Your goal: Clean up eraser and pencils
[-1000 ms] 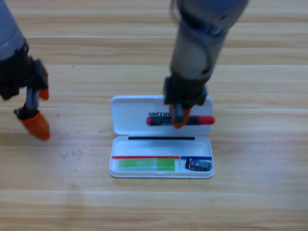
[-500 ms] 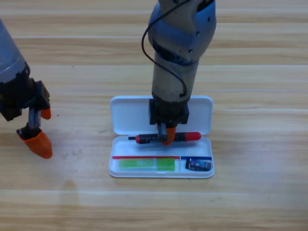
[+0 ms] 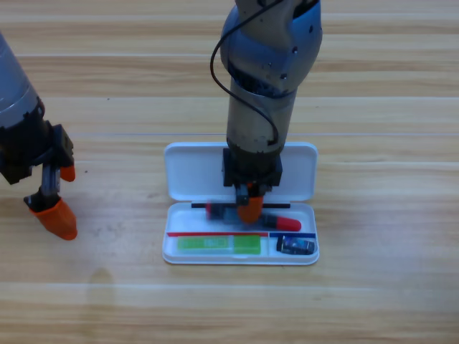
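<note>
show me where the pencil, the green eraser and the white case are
pencil (image 3: 285, 223), high view, on its red end right of the gripper.
green eraser (image 3: 218, 245), high view, on its middle.
white case (image 3: 192, 172), high view, on the bare open lid.

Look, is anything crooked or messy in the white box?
A little. The pencil lies slanted in the white case, its red end lower on the right, under the right end effector. The green eraser sits straight. Nothing spilled or broken.

Right gripper over pencil (in white case).
</note>
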You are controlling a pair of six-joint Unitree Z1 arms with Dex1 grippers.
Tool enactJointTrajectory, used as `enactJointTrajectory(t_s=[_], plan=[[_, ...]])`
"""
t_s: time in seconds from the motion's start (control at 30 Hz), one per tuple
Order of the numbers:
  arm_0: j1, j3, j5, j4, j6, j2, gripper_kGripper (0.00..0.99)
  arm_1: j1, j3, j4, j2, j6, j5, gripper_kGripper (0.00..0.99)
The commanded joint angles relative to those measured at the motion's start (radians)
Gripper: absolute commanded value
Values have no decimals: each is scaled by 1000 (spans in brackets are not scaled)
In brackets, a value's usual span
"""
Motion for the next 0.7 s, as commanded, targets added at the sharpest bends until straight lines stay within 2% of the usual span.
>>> enactJointTrajectory(t_s=[0.03,0.1,0.23,0.33,0.43,0.63,0.7], plan=[[20,22,-12,-13,-9,27,990,35,33,40,-30,30,25,836],[20,23,-12,-14,-11,27,990,35,51,40,-74,36,44,879],[20,20,-15,-17,-15,25,990,36,131,40,-235,44,90,899],[20,3,-31,-34,-18,19,985,36,226,40,-418,68,193,953],[40,-37,-46,-56,-20,19,945,36,327,28,-571,108,280,965],[118,-162,-127,-82,-3,77,730,18,518,-126,-757,225,380,989],[143,-199,-176,-89,17,109,600,9,539,-149,-769,252,415,990]])
